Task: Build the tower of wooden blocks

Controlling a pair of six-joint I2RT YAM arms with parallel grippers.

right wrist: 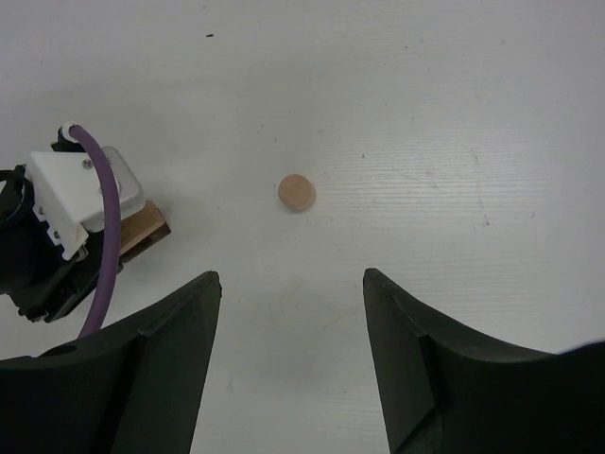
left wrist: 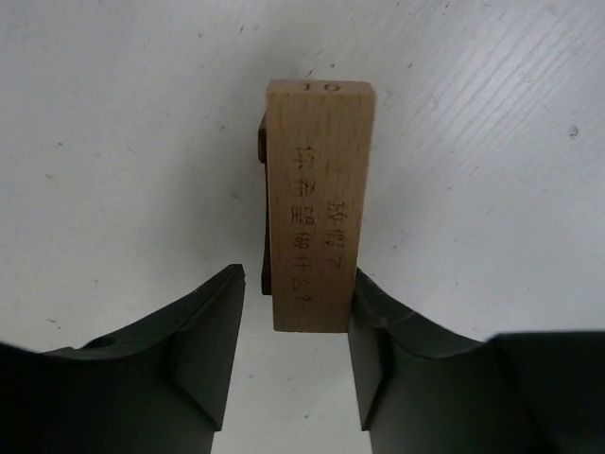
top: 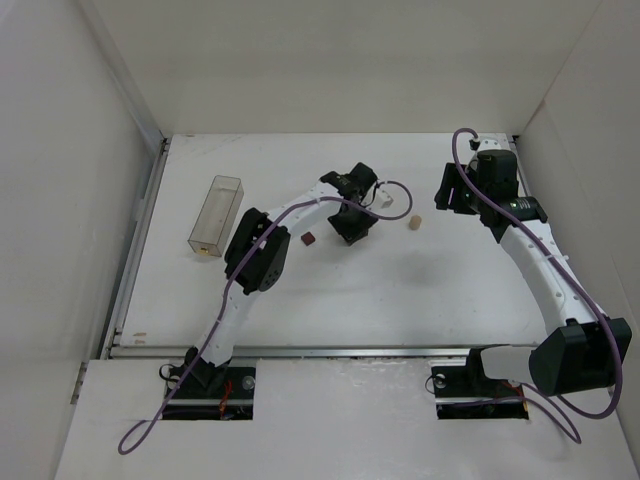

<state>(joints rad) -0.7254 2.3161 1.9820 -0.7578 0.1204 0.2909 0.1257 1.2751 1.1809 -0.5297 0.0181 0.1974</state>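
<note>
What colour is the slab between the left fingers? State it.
The slab is light tan wood with engraved characters; left wrist view.

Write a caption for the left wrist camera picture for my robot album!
Left gripper, jaws open, straddles the near end of a flat tan rectangular wooden slab printed with characters.

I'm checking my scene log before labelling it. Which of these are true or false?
1. The tan slab sits between the jaws of the left gripper. True.
2. The right gripper holds the pale cylinder. False: the gripper is open and empty, and the cylinder lies on the table ahead of it.
3. The dark cube is inside the clear box. False: it lies on the table to the right of the box, beside the left arm.
4. The slab has characters engraved on its face. True.
</note>
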